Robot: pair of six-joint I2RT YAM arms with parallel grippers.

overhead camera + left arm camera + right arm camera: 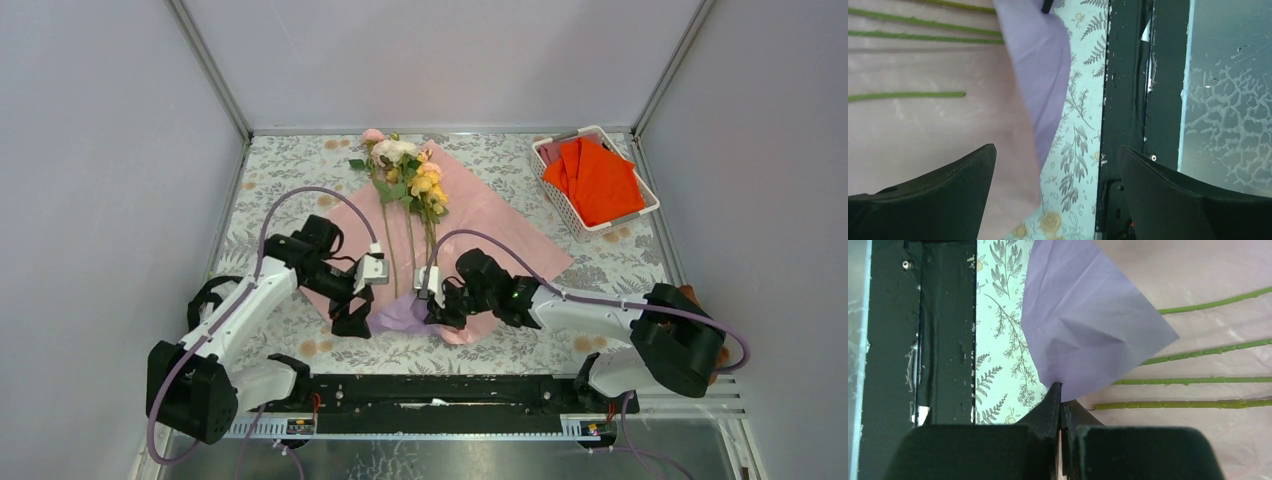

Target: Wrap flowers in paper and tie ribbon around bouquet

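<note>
We see our right gripper (1059,390) clamped on the folded lilac corner of the paper (500,215), lower centre of the bench (280,165); our left gripper (1057,150) hangs wide apart beside it, with the flowers (408,175) lying across the paper toward upper centre

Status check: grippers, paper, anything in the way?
Left gripper open, empty. Right gripper shut on paper, folded lilac corner. Flowers lying on it. Nothing in the way.

The flowers (405,180) lying on the paper (500,225) mid-way across the desk (290,165), blooms pointing to 12 o'clock, basket (620,222) sitting at 2 o'clock, folded cloth (600,180) lying inside
</note>
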